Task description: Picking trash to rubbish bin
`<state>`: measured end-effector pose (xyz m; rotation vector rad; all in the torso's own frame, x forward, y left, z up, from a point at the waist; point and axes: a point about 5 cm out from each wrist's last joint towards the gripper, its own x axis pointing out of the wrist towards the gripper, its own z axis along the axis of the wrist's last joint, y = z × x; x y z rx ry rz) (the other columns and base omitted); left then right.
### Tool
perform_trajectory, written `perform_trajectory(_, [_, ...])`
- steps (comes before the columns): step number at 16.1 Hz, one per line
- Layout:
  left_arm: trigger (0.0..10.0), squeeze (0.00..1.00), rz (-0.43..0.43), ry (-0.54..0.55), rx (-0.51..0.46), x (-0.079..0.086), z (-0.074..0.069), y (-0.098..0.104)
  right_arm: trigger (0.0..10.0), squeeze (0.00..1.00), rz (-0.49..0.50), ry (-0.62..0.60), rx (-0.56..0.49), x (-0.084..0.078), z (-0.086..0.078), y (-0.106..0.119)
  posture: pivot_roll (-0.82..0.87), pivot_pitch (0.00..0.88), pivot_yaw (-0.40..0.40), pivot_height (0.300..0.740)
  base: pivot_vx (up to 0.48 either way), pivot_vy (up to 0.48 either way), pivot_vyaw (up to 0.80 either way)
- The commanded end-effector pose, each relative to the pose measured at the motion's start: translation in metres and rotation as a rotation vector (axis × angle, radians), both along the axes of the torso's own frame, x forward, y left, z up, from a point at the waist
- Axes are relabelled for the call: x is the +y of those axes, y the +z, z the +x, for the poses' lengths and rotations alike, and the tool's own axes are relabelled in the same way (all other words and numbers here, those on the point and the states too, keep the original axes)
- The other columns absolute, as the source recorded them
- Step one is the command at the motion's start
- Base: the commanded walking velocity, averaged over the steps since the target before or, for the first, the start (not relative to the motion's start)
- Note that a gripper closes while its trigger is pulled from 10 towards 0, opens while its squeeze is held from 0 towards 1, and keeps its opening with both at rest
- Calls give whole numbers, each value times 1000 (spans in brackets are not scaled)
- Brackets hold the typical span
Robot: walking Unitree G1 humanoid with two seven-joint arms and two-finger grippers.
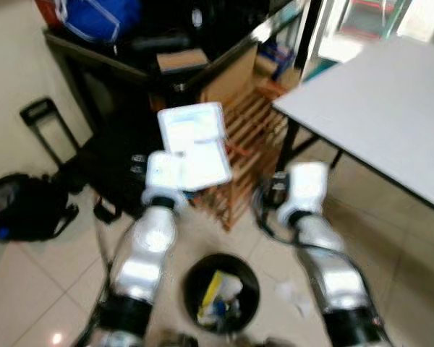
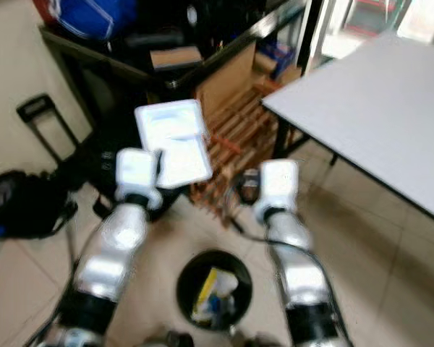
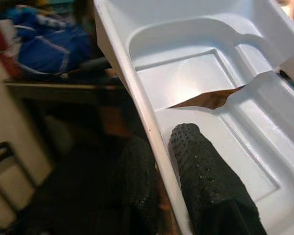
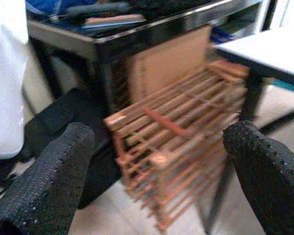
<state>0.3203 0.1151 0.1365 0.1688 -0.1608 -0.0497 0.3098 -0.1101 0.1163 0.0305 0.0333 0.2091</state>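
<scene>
A black backpack (image 1: 25, 206) lies on the pale tiled floor (image 1: 29, 289), far to the left of the black rubbish bin (image 1: 221, 292), with a black luggage handle (image 1: 47, 126) standing behind it. The bin sits on the floor between the robot's two silver arms and holds yellow and white scraps.

Above the bin and a little to its left, the left gripper (image 3: 161, 161) holds up a white foam takeaway container (image 1: 195, 147), hinged open. In the left wrist view its two black fingers (image 3: 206, 176) pinch one wall of the container, one finger inside the tray and one outside. The tray has a torn edge with a brown patch showing through.

Behind the bin stands a dark table (image 1: 130, 61) piled with a blue bag (image 1: 101, 16) and a small cardboard box (image 1: 182, 59). A slatted wooden rack (image 1: 249, 137) stands upright on the floor beside it.

Above the bin and to its right, the right gripper (image 4: 159, 161) hangs in the air with its fingers spread wide and nothing between them, facing the wooden rack. A crumpled white scrap (image 1: 293, 295) lies on the floor just right of the bin. Farther right, a grey-topped table (image 1: 383, 108) on black legs stretches away.
</scene>
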Motion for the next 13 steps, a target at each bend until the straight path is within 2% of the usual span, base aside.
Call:
perform_trajectory(1, [10000,0,-1,-49,-10,-11,-2,1,10000,0,-19,-20,0,-9,0,-1,-43,154,42,740,0,0,0])
perform_trajectory(4, [10000,0,-12,-87,11,-15,-3,-2,10000,0,-21,-16,4,-9,0,-1,-44,158,42,740,0,0,0])
perform_trajectory(5, [10000,0,-11,-121,49,-18,-4,-9,10000,0,-27,-19,11,-11,0,-4,-45,159,41,740,0,0,0])
perform_trajectory(8, [10000,0,8,-197,191,-18,-5,-40,10000,0,-56,-45,42,-25,-1,-13,-46,161,37,740,0,0,0])
perform_trajectory(11, [10000,0,77,-287,403,-30,-13,-90,10000,0,-84,-62,93,-34,-5,-27,-51,167,32,740,0,0,0])
perform_trajectory(13, [10000,0,105,-322,462,-35,-18,-103,10000,0,-86,-50,104,-32,-7,-30,-55,171,29,740,0,0,0])
